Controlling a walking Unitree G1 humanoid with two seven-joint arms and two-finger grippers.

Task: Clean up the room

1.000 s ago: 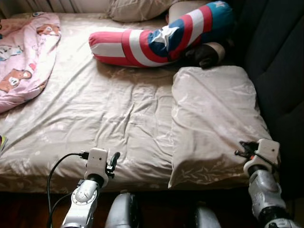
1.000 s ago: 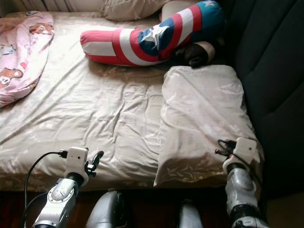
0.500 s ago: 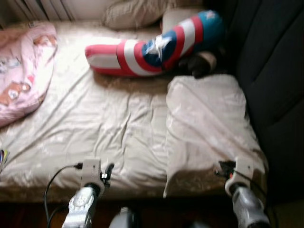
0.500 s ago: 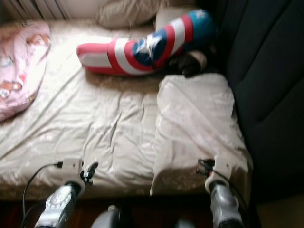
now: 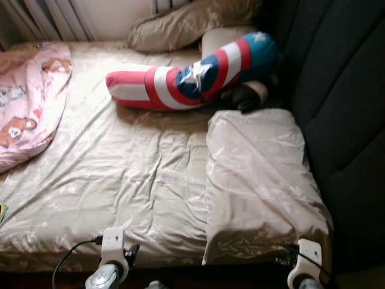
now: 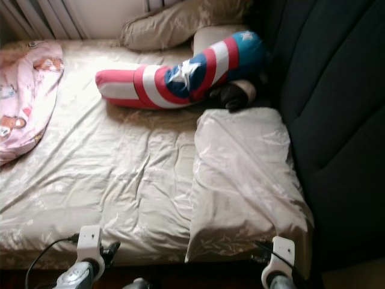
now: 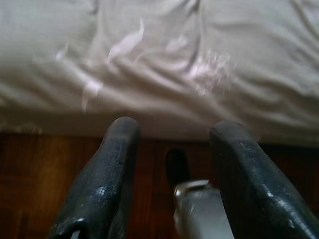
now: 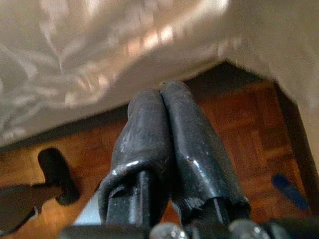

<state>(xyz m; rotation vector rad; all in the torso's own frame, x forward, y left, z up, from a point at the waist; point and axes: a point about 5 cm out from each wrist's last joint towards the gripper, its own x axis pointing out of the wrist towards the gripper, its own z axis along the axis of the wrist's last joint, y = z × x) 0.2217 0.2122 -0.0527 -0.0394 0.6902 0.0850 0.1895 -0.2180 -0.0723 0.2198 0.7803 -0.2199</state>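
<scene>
View has pulled back since a second ago: both arms now low at the bed edge, robot backing off, nothing picked up. Left gripper (image 7: pixel 172 149) spread wide, empty, bedsheet (image 5: pixel 120 174) just ahead. Right gripper (image 8: pixel 164 124) pinched closed, empty, by the beige pillow (image 5: pixel 258 180) corner. Striped bolster (image 5: pixel 186 75) far beyond, untouched.

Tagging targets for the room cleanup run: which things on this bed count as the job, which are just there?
Likely the job:
large beige pillow lying at the bed's head by the dark headboard
striped star bolster
pink blanket, bunched

Just there:
beige bedsheet
dark headboard
curtain
wooden floor
left gripper, open, empty
right gripper, shut, empty
</scene>
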